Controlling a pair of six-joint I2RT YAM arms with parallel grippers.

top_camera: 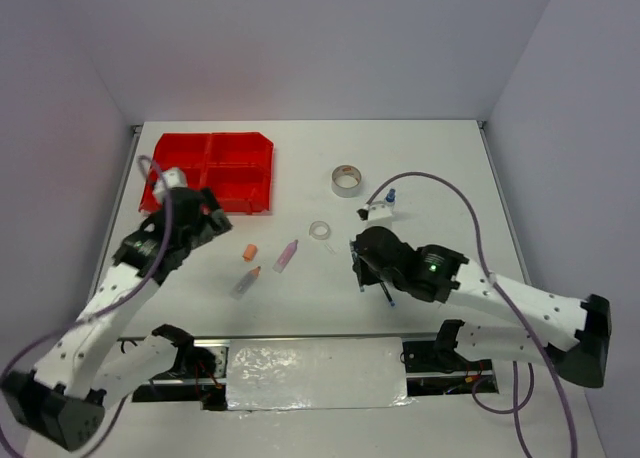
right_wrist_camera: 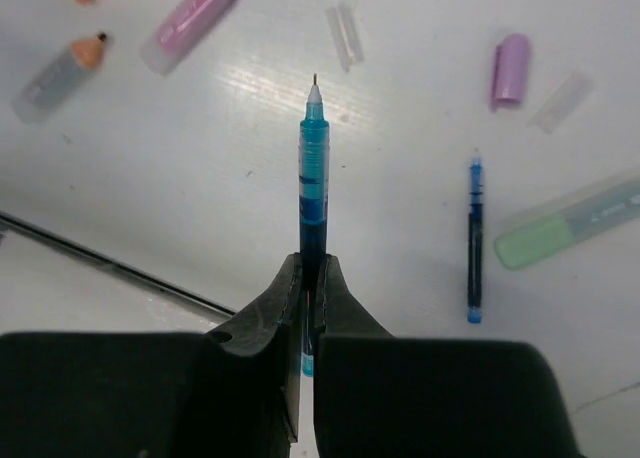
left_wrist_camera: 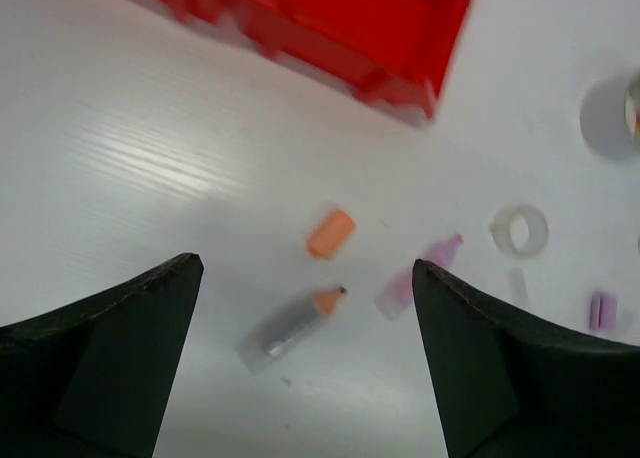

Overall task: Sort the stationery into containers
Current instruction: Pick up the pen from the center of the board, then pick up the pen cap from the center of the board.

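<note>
Right wrist view: the right gripper [right_wrist_camera: 310,270] is clamped on a blue pen [right_wrist_camera: 314,168], tip pointing away. The pen is clear of the table [right_wrist_camera: 180,188]. The pick looks done. Next, I judge, comes a long carry left to the red tray [top_camera: 268,178]. The right arm is bent low. The left gripper [left_wrist_camera: 305,266] hangs wide open beside the tray.

A robotics lab test cell: a white tabletop [top_camera: 300,168] boxed in by plain pale walls [top_camera: 320,48], with left arm [top_camera: 110,288] and right arm [top_camera: 520,308] bolted at its near edge, trailing purple cable [top_camera: 430,175].
</note>
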